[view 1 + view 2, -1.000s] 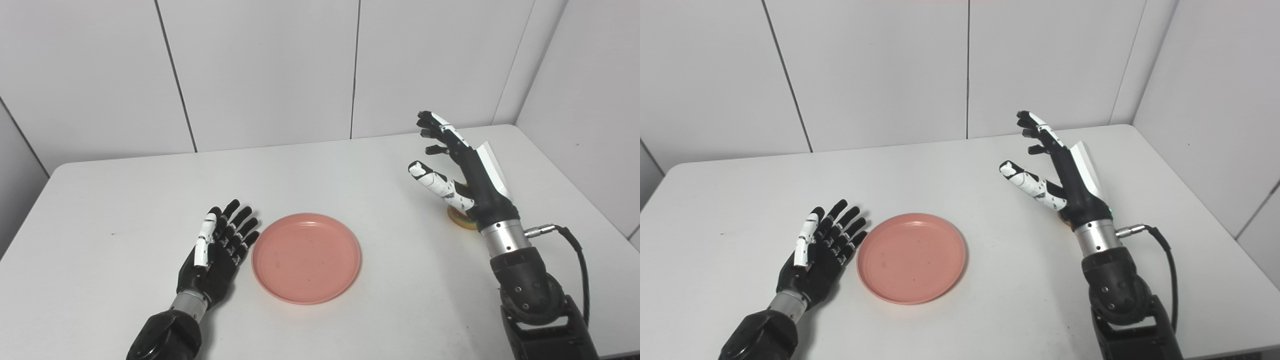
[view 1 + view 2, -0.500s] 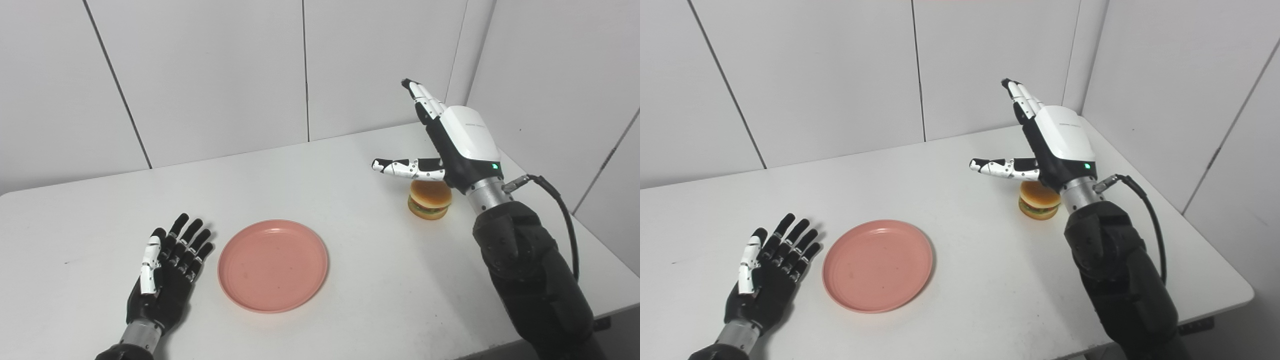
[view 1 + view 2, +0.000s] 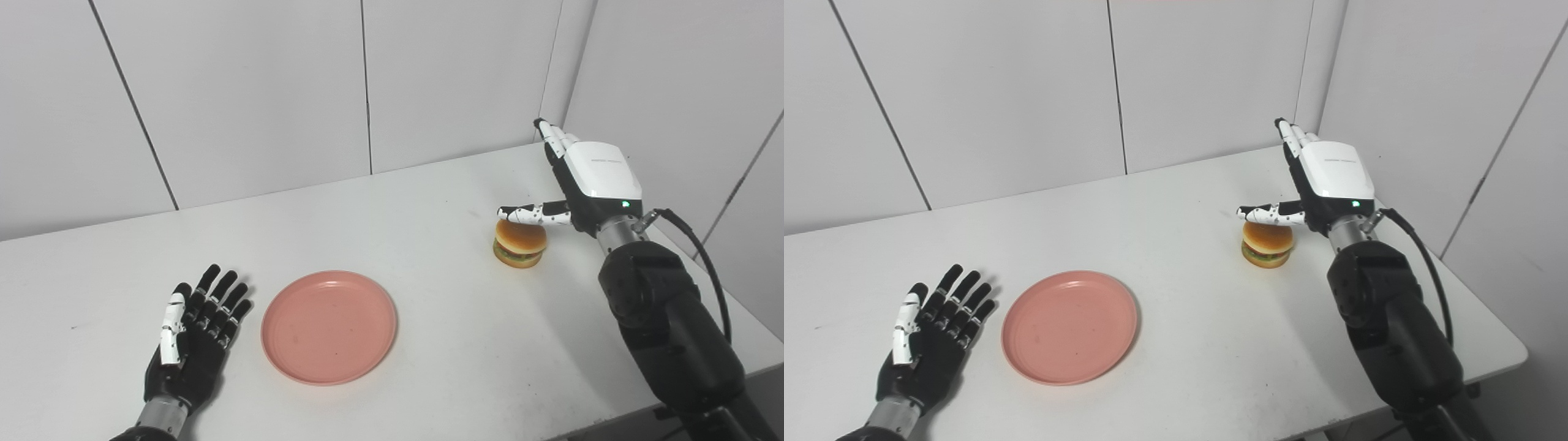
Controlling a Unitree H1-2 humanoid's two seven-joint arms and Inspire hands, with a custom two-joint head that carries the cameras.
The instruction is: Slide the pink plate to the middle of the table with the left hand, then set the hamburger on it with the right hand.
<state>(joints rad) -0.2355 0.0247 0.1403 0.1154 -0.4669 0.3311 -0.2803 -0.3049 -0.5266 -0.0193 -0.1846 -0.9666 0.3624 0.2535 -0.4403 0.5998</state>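
A plain white table w/ rounded corners is set into a corner of white panelled walls, dark seams running vertically btw the panels. The tabletop is matte, w/ a couple of tiny dark specks on it.

The pink plate is found lying flat towards the front, left of centre, nothing on it. The hamburger is seen well apart from it, over on the right side nearer the back, sitting upright on the bare table.

The left hand is laid low at the table just beside the plate's left rim, palm side up, fingers spread apart and pointed away from the robot, nothing held. Whether the plate's rim is actually touched can't be told, but a thin gap seems to be visible.

The right hand is held up above and just behind the hamburger, white back cover facing the camera, fingers stretched straight up and back, thumb stuck out sideways right over the bun. It's opened wide, nothing gripped. A black cable is looped off the wrist beside the dark forearm.
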